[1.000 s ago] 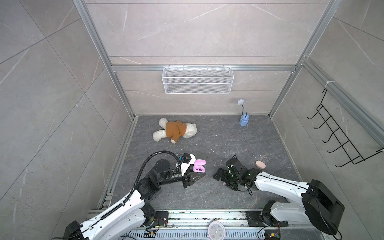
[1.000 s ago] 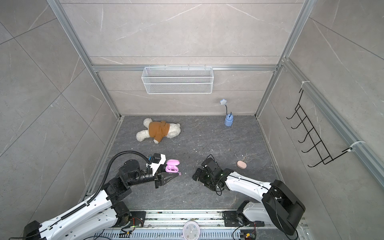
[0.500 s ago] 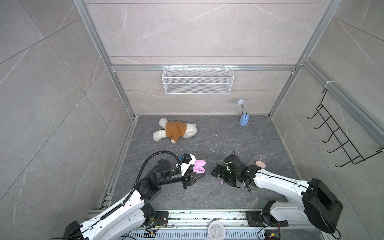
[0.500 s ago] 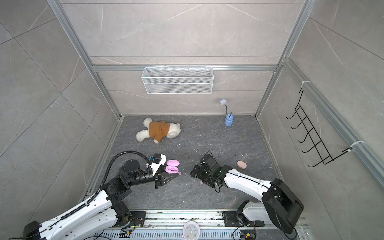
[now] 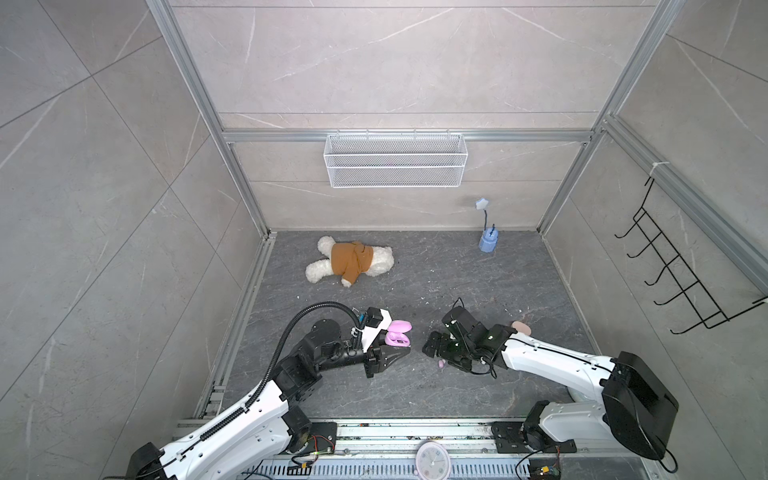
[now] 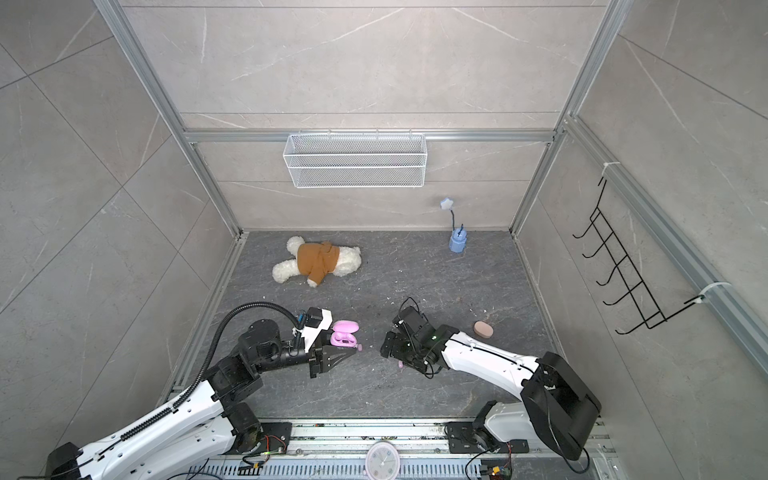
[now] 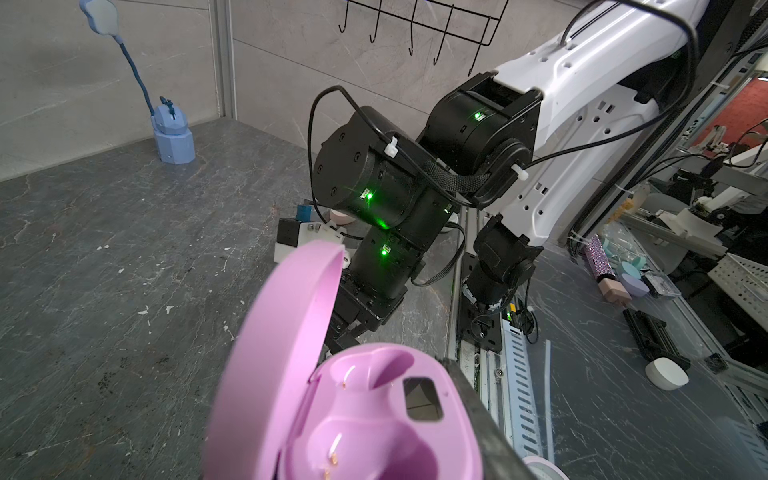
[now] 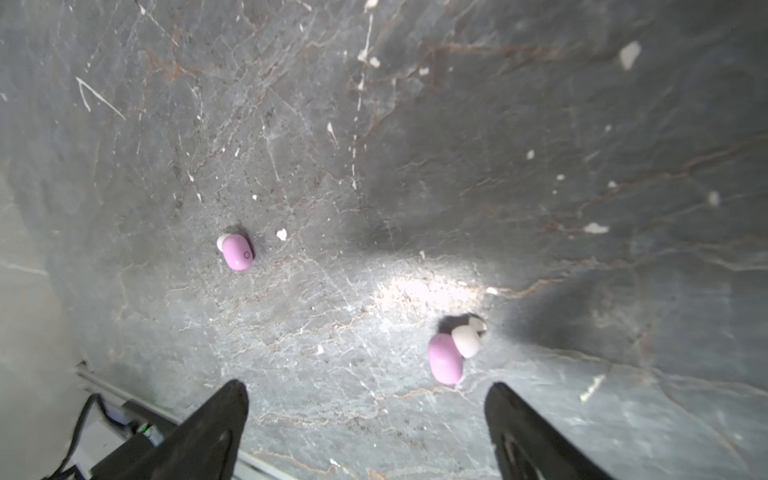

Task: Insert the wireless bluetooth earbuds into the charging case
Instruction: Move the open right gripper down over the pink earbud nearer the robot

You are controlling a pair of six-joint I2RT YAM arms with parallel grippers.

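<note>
My left gripper [image 5: 388, 356] is shut on the lilac charging case [image 5: 398, 338], held just above the floor with its lid [image 7: 286, 353] swung open. Both wells [image 7: 374, 415] of the case are empty. One black finger [image 7: 478, 399] shows along the case's side; the lid hides the other finger. My right gripper [image 8: 368, 388] points down at the floor, open, with nothing between its fingers. Two lilac earbuds lie on the floor under it: one [image 8: 445, 363] with a white tip close to one fingertip, the other [image 8: 237, 251] farther off. An earbud [image 5: 441, 364] also shows in both top views [image 6: 401, 364].
A closed peach case [image 5: 521, 328] lies to the right of the right wrist. A teddy bear [image 5: 349, 262] and a small blue lamp [image 5: 487, 243] sit near the back wall. A wire basket [image 5: 395, 164] and a hook rack [image 5: 681, 270] hang on the walls. White specks dot the floor.
My right gripper has moved left, away from the peach case and over the earbuds, and its jaws have narrowed slightly. The left arm and the case have stayed still.
</note>
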